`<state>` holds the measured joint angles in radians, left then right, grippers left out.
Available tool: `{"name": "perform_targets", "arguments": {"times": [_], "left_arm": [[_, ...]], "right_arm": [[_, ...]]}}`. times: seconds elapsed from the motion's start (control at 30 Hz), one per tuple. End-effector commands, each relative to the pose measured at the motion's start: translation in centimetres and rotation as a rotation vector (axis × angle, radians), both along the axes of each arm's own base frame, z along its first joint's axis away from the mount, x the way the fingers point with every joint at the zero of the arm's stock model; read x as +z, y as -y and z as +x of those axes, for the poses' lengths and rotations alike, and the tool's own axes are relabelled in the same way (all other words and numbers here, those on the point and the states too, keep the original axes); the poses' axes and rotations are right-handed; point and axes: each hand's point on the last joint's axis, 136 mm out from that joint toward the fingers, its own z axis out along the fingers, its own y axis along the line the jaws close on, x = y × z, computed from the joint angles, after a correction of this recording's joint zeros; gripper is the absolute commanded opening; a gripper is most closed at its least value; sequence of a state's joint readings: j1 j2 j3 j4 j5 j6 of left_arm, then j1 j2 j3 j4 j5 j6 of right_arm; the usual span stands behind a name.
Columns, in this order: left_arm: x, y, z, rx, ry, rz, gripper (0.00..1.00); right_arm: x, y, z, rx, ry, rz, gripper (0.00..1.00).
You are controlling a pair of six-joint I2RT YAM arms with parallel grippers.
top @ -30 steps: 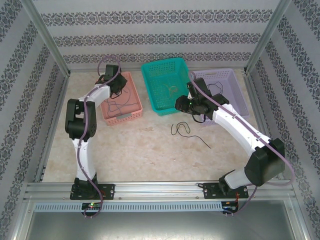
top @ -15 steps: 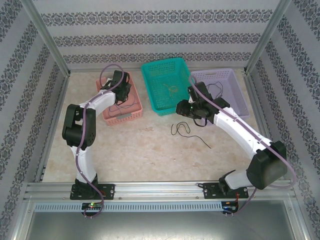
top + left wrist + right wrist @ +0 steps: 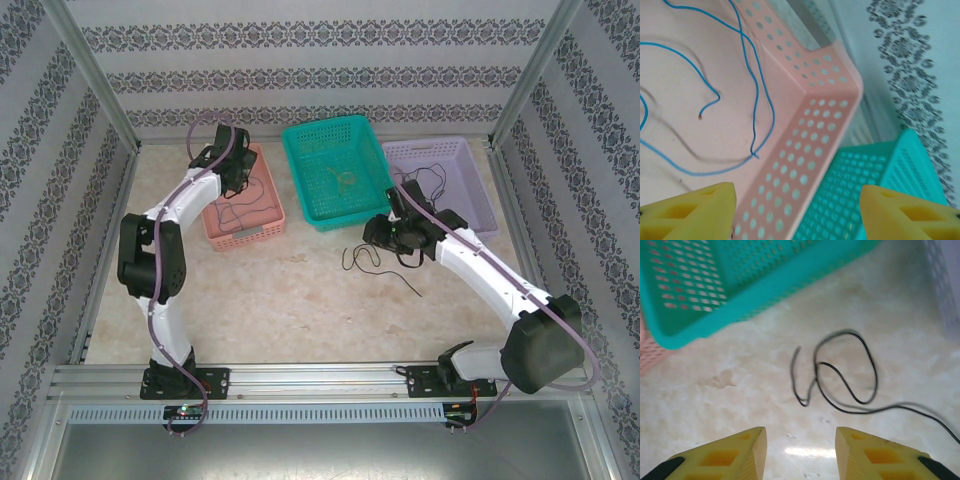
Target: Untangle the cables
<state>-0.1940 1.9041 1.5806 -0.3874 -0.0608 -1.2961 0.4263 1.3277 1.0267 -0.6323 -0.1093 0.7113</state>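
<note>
One change: left fingers (image 3: 695, 210) now apart above blue cable (image 3: 756, 100).

Both arms stretched out, fingers apart.

On the left: bent high at the elbow, then stretched to the far side, with the left gripper (image 3: 238, 180) pointing down and its yellow fingers (image 3: 695, 210) spread wide, nothing between them. On the right: stretched long and low toward the middle, with the right gripper (image 3: 378, 234) tipped down and its yellow fingers (image 3: 730, 455) a little apart, nothing between them.
</note>
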Motion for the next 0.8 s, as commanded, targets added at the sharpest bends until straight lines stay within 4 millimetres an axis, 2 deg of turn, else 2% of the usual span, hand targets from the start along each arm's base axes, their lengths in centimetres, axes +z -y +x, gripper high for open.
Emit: {"name": "perform_targets", "arguments": {"times": [0.0,0.1,0.17,0.27,0.37,0.43,0.5,0.6,0.77], "left_arm": [[3.4,2.4,-3.8,-0.099,-0.006,0.044,0.66],[3.5,5.2,-7.2,-0.199,-0.014,0.044,0.62],[2.7,7.4,-9.7,-0.269,-0.015,0.019,0.58],[0.7,11.1,-13.6,-0.402,-0.026,-0.016,0.49],[-1.3,14.0,-17.7,-0.545,-0.049,0.01,0.45],[-2.5,15.5,-20.1,-0.625,-0.062,0.016,0.44],[-3.3,16.1,-21.9,-0.668,-0.078,0.023,0.43],[-3.5,16.0,-23.6,-0.69,-0.086,0.023,0.4],[-2.3,14.1,-24.5,-0.67,-0.065,0.076,0.4]], "right_arm": [[-2.6,3.4,-2.3,-0.108,-0.103,-0.087,0.42],[-4.8,5.2,-4.2,-0.205,-0.202,-0.057,0.43],[-5.5,4.8,-4.5,-0.253,-0.225,0.037,0.43],[-4.6,3.0,-3.2,-0.239,-0.161,0.07,0.44],[-3.6,0.9,-1.4,-0.159,-0.123,0.008,0.45],[-4.1,0.0,-0.1,-0.072,-0.104,-0.082,0.45],[-5.8,-0.7,0.9,0.027,-0.125,-0.146,0.44],[-7.8,-0.6,1.4,0.182,-0.163,-0.308,0.41],[-8.6,1.3,0.8,0.317,-0.166,-0.513,0.35]]}}
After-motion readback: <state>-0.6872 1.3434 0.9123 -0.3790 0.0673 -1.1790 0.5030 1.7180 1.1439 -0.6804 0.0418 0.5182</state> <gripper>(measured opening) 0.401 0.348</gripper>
